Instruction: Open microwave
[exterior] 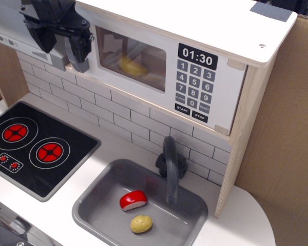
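Two black fingers (83, 45) of the gripper (64, 43) stood spread at the left end of the microwave (159, 66), straddling its grey handle (73, 54) without visibly clamping it. Door looked shut, flush. Below lay open counter, stove (36, 146) and sink (92, 205).

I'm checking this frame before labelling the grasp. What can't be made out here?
- Handle of the microwave: the gripper covers the door's left edge, so contact can't be judged.
- Jaws: dark and overlapping; open or shut is unclear.
- Arm: cut off by the top edge.
- Yellow item inside: dimmed by the window, shape unclear.
- Range hood: cut off at the left edge.
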`<state>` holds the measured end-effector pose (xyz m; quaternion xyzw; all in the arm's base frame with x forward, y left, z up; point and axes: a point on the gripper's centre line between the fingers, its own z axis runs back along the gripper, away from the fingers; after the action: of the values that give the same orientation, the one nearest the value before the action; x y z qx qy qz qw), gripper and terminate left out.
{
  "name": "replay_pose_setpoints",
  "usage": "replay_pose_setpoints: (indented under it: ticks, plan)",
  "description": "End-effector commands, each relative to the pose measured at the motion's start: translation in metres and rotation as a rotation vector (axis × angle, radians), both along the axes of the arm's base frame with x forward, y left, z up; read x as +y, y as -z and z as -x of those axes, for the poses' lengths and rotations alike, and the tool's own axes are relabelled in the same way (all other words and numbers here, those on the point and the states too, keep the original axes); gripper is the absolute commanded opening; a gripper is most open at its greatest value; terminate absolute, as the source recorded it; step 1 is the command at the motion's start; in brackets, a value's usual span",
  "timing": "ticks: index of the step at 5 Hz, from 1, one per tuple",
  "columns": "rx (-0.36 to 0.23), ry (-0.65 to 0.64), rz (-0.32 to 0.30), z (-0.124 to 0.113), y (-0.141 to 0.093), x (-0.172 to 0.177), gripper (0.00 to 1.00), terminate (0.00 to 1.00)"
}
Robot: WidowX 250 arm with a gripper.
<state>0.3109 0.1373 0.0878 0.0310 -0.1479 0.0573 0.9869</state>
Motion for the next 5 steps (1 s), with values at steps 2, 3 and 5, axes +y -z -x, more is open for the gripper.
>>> replay_pose_setpoints:
  ticks: [2, 3, 5]
  plan:
    - [-0.001, 0.047, -0.031, -0.012, -0.011, 0.003, 0.0, 0.0]
    - [0.025, 0.143, -0.04, -0.013, -0.009, 0.001, 0.0, 0.0]
    - [0.039, 0.239, -0.091, -0.008, 0.0, -0.002, 0.0, 0.0]
